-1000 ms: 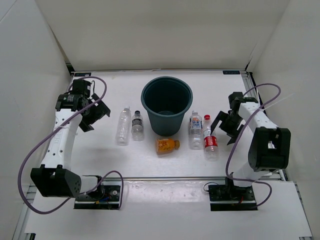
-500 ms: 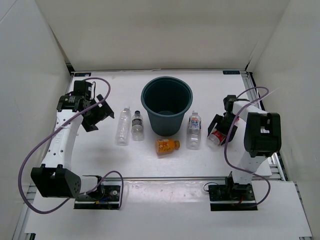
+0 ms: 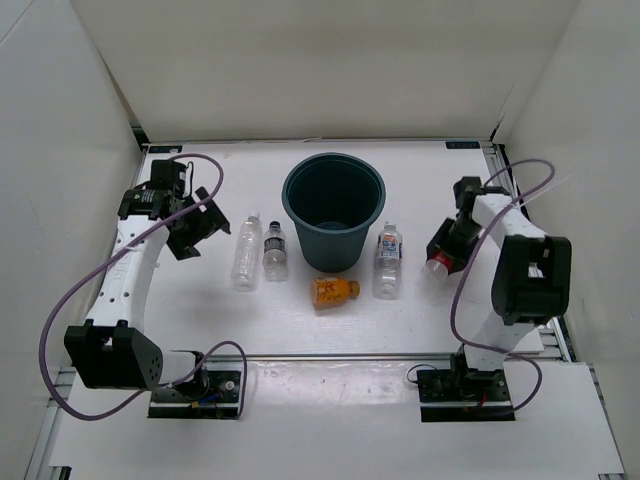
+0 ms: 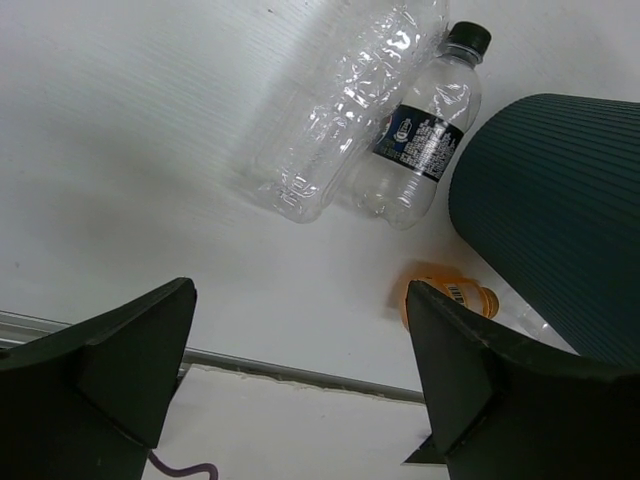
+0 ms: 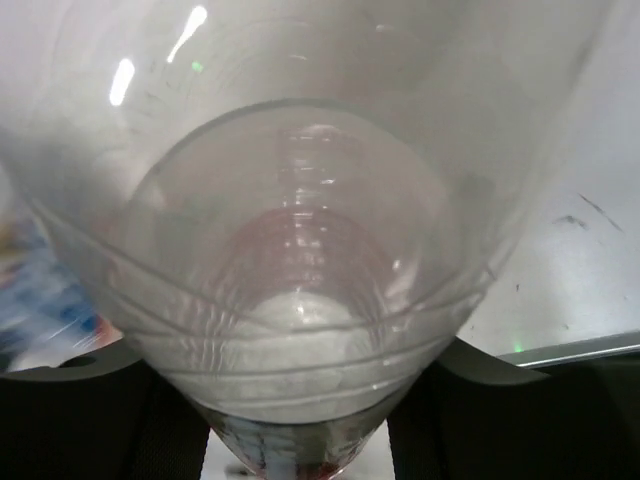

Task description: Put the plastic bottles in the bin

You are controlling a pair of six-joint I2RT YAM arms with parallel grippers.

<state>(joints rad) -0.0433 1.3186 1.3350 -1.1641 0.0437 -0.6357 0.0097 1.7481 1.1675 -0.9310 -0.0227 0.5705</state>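
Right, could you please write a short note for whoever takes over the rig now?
Right gripper: shut on the red-label bottle, right of the bin.
Left gripper: open, empty, left of the leftmost bottle.
On the table near the bin: leftmost bottle, dark-label bottle, orange bottle, blue-label bottle.
Done: one bottle grasped; bin looks empty.
Left: all five go in.

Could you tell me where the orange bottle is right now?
In the top view the orange bottle lies mid-table, just on the near side of the bin.
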